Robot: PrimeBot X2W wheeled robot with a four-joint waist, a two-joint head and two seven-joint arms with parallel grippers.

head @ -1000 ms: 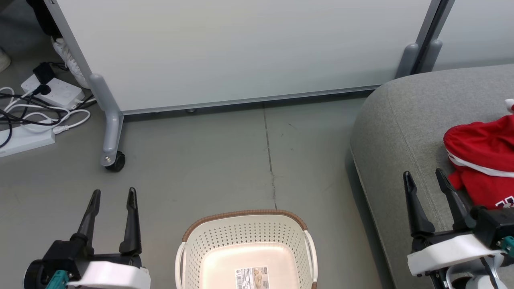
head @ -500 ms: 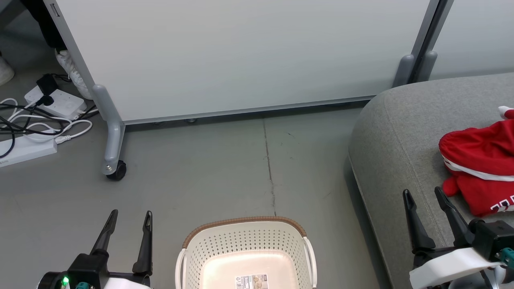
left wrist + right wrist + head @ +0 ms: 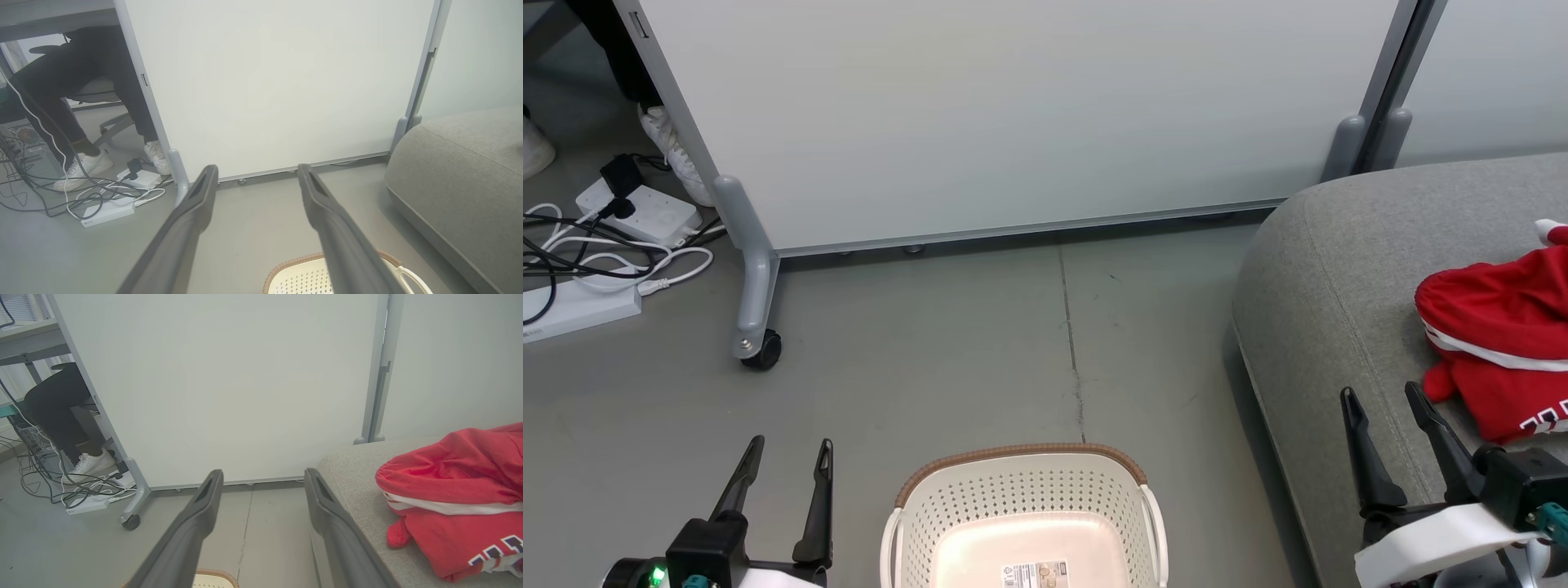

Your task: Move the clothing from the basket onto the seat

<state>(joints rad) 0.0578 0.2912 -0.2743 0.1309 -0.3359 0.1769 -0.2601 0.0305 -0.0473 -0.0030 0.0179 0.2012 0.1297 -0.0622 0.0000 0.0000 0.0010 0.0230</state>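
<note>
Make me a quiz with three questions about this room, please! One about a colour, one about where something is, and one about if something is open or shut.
1. What colour is the rim of the basket?
A brown
B blue
C green

2. Where does the clothing lie?
A in the basket
B on the seat
C on the floor

3. How do the fingers of the right gripper stand?
A shut on the clothing
B apart, holding nothing
C shut on the basket's handle

Answers:
1 A: the woven-look band along the top is brown.
2 B: the red heap rests on the grey cushion.
3 B: there is a clear gap between the two dark fingers, and nothing is in it.
</note>
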